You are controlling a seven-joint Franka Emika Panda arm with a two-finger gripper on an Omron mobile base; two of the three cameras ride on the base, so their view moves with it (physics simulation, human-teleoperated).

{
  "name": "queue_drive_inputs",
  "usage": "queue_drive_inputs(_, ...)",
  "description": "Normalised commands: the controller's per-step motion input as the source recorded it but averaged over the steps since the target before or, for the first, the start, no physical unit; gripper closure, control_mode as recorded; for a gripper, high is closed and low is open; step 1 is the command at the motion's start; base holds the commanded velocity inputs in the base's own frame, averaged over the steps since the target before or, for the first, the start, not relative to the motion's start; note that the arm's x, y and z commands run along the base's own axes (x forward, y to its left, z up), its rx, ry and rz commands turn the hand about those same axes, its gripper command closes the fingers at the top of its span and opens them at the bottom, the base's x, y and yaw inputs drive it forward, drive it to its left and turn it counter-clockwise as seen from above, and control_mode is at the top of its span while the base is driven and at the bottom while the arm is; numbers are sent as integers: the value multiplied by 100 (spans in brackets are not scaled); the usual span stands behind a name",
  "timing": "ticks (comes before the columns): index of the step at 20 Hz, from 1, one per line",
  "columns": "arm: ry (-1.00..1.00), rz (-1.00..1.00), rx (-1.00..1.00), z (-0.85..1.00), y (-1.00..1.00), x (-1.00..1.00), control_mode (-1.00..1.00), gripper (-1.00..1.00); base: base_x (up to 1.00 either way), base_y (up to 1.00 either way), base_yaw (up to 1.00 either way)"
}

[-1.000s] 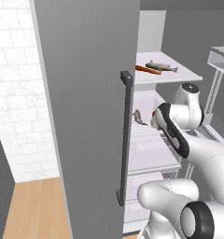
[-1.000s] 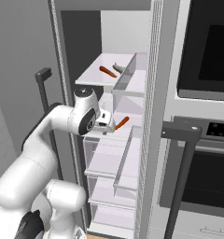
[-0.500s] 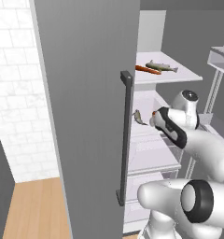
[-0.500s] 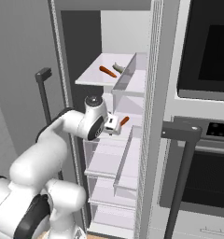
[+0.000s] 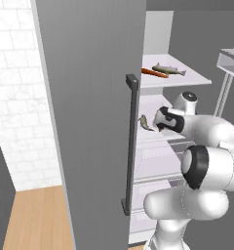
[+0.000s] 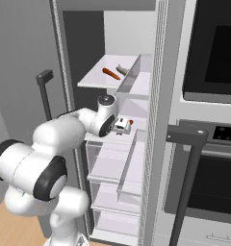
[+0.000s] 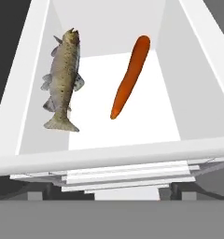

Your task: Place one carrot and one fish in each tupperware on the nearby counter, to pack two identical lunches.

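**Reaching into the fridge for the first pick**

With the fridge door swung wide, I have the arm stretched into the middle shelf, where a fish and a carrot lie side by side, apart from each other, both pointing lengthwise into the shelf. That layout suits me: either one can be taken along its narrow width. The gripper hangs at the shelf's front edge with its jaws spread as wide as they go and nothing between them. On the shelf above, a second carrot and second fish rest close together, ready for the other lunch. I judge the packing hasn't begun; neither tupperware nor the counter is before my cameras here. I can read no labels, brands or writing anywhere.
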Motion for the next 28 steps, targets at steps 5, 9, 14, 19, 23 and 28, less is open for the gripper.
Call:
queue_drive_inputs(5,0,0,0,-21,-5,58,-100,-100,0,0,0)
queue_drive_inputs(9,0,0,0,-25,-11,51,-100,-100,0,0,0)
queue_drive_inputs(14,0,0,0,-23,-17,46,-100,-100,0,0,0)
queue_drive_inputs(19,0,0,0,-29,-10,55,-100,-100,0,0,0)
queue_drive_inputs(23,0,0,0,-36,-9,63,-100,-100,0,0,0)
queue_drive_inputs(28,0,0,0,-52,-8,59,-100,100,0,0,0)
